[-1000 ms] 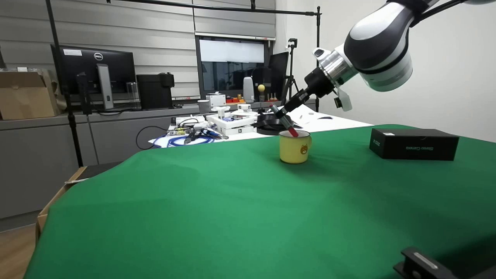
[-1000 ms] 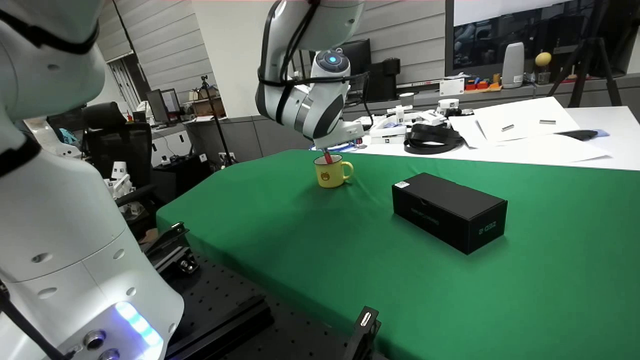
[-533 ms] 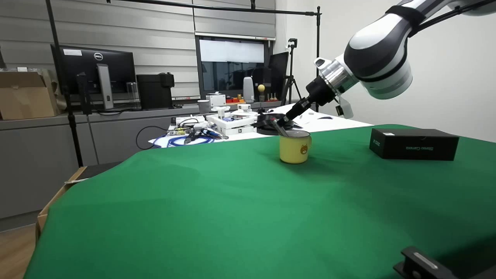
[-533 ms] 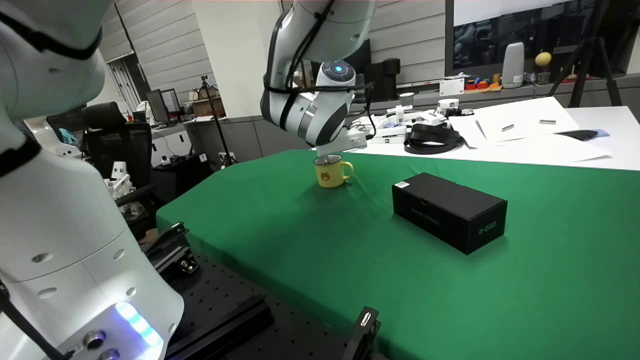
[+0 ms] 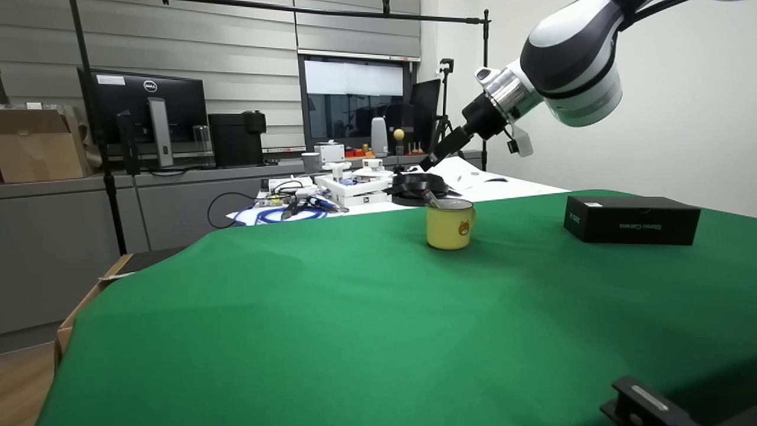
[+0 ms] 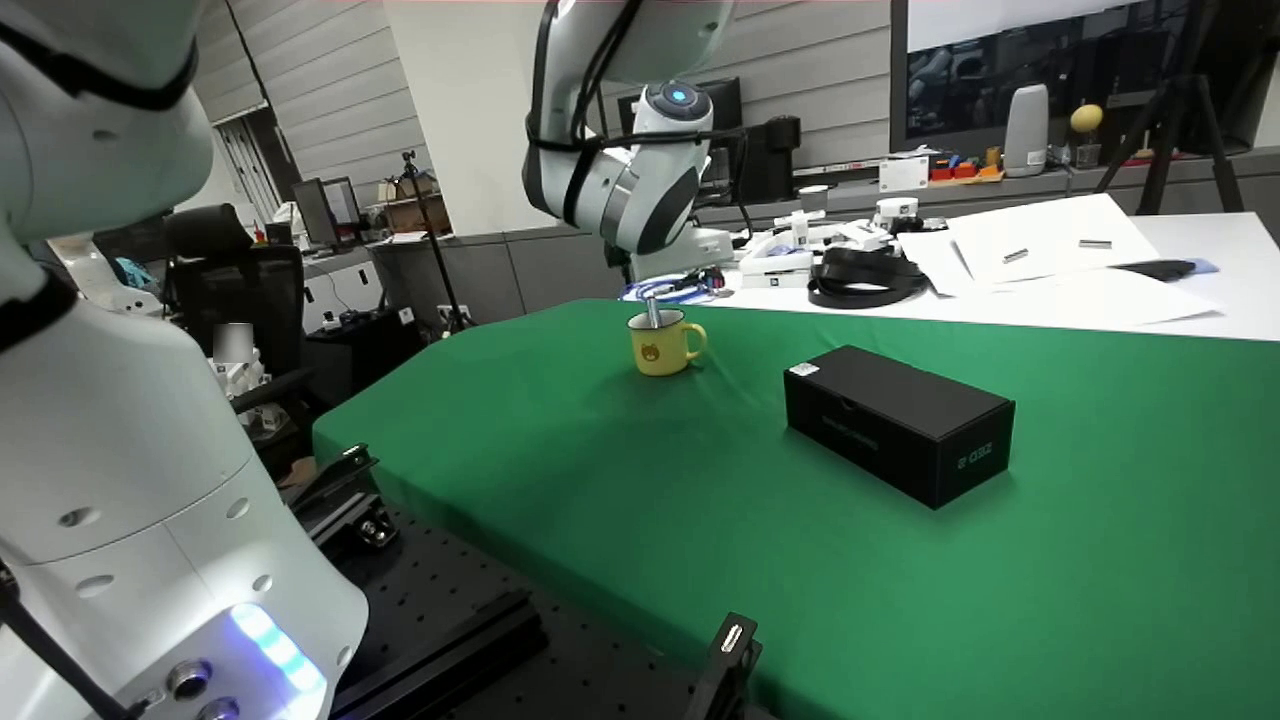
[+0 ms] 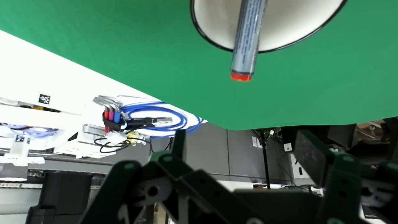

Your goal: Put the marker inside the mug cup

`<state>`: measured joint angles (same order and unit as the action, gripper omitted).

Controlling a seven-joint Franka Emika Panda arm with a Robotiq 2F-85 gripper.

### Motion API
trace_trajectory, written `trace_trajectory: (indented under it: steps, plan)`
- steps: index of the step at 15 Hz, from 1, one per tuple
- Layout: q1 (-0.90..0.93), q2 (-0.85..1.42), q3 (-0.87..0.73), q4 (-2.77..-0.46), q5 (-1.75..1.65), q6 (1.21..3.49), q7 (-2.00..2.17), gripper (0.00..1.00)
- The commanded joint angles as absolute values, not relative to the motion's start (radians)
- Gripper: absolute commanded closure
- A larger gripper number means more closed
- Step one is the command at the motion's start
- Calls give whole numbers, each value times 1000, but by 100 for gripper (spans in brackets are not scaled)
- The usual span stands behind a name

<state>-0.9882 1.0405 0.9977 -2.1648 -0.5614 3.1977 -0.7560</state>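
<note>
The yellow mug cup (image 5: pixel 447 229) stands upright on the green cloth, its handle showing in an exterior view (image 6: pixel 693 340). Inside it leans the marker (image 7: pixel 247 40), a grey barrel with a red tip at its upper end, resting across the black rim in the wrist view. Its lower part is hidden by the mug wall in both exterior views, where the grey end (image 6: pixel 653 312) sticks up above the rim. My gripper (image 7: pixel 241 141) is open, its fingers wide apart with nothing between them. It hangs above the mug, apart from the marker (image 5: pixel 431 198).
A black box (image 5: pixel 631 220) sits on the green cloth (image 5: pixel 331 307) to one side of the mug. Behind the cloth, a white table (image 6: pixel 1090 300) bears black straps (image 6: pixel 866 278), blue cable (image 7: pixel 155 116) and white parts.
The gripper lowered the marker further into the mug, opened, and rose again. The marker has left the jaws and leans in the mug. The mug has not moved.
</note>
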Motion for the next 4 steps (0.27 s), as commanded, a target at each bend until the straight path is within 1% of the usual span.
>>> trace_trajectory:
  steps: [1, 2, 4]
  plan:
    - [-986, 1029, 998, -2167, -544, 3192, -761, 5]
    - [-988, 1024, 998, -2169, -539, 3188, -760, 1]
    - [-989, 1022, 998, -2172, -536, 3188, -760, 1]
